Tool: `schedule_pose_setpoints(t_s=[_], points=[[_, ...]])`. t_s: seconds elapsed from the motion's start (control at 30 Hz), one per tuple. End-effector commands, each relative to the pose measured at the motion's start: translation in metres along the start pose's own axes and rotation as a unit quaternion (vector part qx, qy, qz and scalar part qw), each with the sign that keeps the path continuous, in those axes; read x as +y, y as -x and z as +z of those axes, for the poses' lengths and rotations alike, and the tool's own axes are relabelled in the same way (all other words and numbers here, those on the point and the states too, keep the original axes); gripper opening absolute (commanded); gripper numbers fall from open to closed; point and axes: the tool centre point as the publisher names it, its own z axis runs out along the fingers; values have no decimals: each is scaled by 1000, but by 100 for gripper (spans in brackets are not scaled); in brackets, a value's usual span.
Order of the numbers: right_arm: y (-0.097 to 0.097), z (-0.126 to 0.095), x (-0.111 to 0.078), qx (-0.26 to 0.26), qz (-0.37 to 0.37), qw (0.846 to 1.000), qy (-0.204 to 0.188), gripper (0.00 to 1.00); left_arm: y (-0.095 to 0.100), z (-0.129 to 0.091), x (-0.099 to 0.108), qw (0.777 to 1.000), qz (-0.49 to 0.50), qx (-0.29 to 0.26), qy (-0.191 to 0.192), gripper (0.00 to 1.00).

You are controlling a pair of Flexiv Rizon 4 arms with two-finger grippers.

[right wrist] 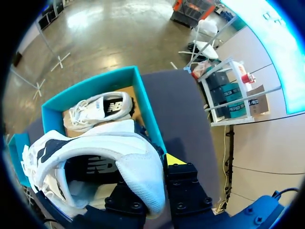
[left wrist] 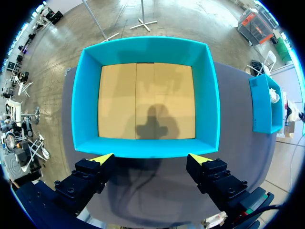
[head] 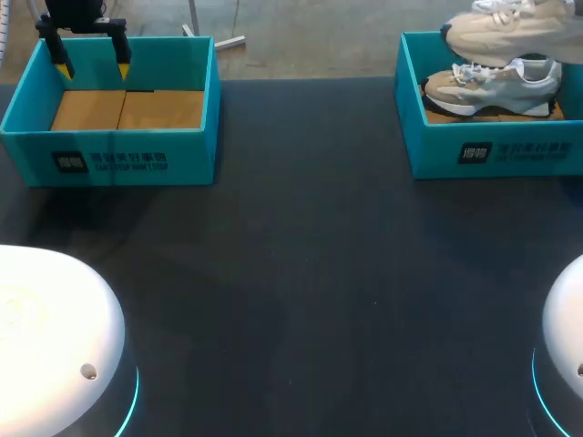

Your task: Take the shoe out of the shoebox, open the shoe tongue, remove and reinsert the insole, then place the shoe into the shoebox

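Clamps the shoe (head: 510,32) in the right hand (right wrist: 148,163) above its shoebox (head: 492,150), upper right, left hand (head: 92,68) spread apart upper left, with lift-out done, everything else ahead.

Dark matte table (head: 301,273) — broad and flat, evenly lit, with soft shadows toward its far side.

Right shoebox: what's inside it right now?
One grey-and-white sneaker rests on the cardboard floor. The other sneaker, held above the shoebox, hides part of the interior, so that area cannot be seen.
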Motion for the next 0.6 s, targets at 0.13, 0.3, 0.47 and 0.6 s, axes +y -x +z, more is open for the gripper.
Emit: schedule_pose_setpoints(t_s=[0.13,0.3,0.47,0.6], points=[[3,-39,-34,-2,7,1000,29,0,0,0,0,1000,0,0,0,100],[-2,-55,-57,-4,6,999,36,0,0,0,0,1000,0,0,0,100],[-16,-70,-88,-7,0,999,46,0,0,0,0,1000,0,0,0,100],[-32,-80,-113,-12,-4,999,50,0,0,0,0,1000,0,0,0,100]])
